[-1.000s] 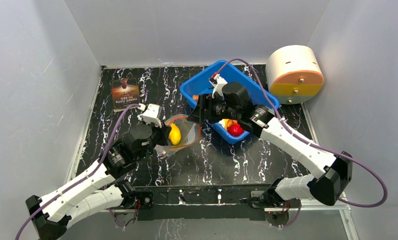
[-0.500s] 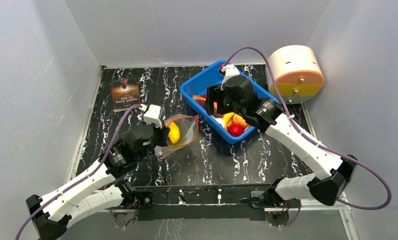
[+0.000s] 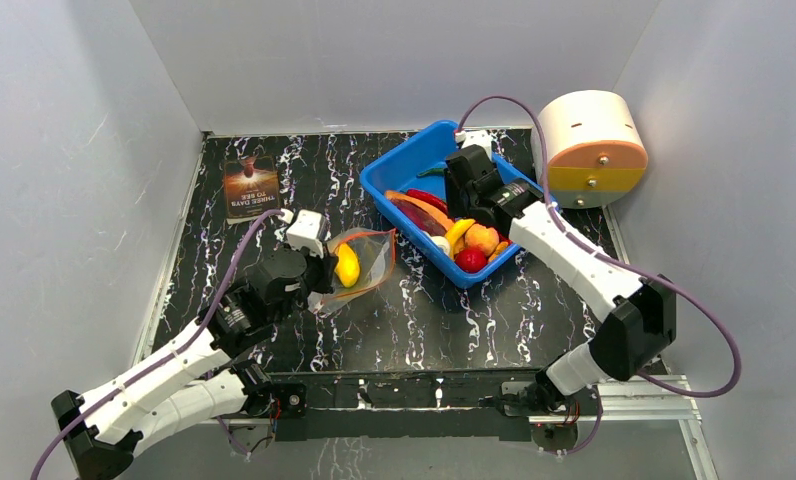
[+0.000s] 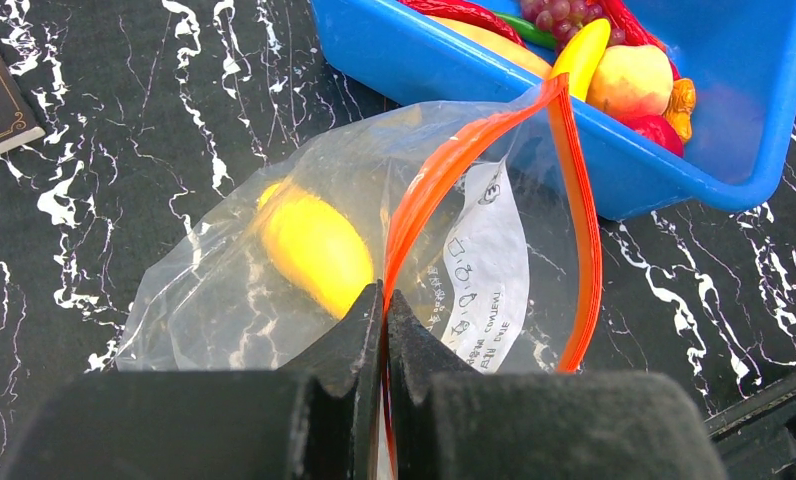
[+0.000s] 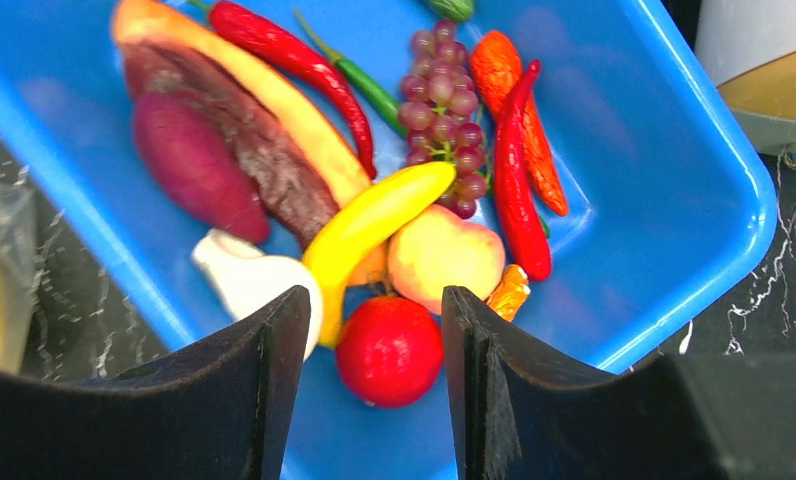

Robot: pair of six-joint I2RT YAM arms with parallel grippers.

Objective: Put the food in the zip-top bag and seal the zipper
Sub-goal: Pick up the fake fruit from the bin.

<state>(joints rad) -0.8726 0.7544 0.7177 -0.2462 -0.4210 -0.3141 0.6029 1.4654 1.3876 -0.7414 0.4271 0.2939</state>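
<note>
The clear zip-top bag (image 3: 362,260) is held up over the black marbled table left of the tub, its mouth gaping open. A yellow lemon (image 3: 347,266) is inside it, also seen in the left wrist view (image 4: 314,248). My left gripper (image 3: 319,283) is shut on the bag's orange zipper (image 4: 574,200) at its near end (image 4: 384,300). My right gripper (image 3: 484,203) is open and empty, hovering over the blue tub. Between its fingers I see the red apple (image 5: 389,350), with the banana (image 5: 374,215), peach (image 5: 444,255), grapes (image 5: 439,95) and red chilies (image 5: 519,170) beyond.
The blue tub (image 3: 394,175) stands at the back centre and also holds a sweet potato (image 5: 199,165) and a white garlic (image 5: 254,280). A brown printed card (image 3: 251,187) lies at the back left. A cream and orange cylinder (image 3: 589,147) stands at the back right.
My right gripper has drawn back from the bag's mouth, moving right and away to above the tub. My left gripper has kept its hold on the zipper.
</note>
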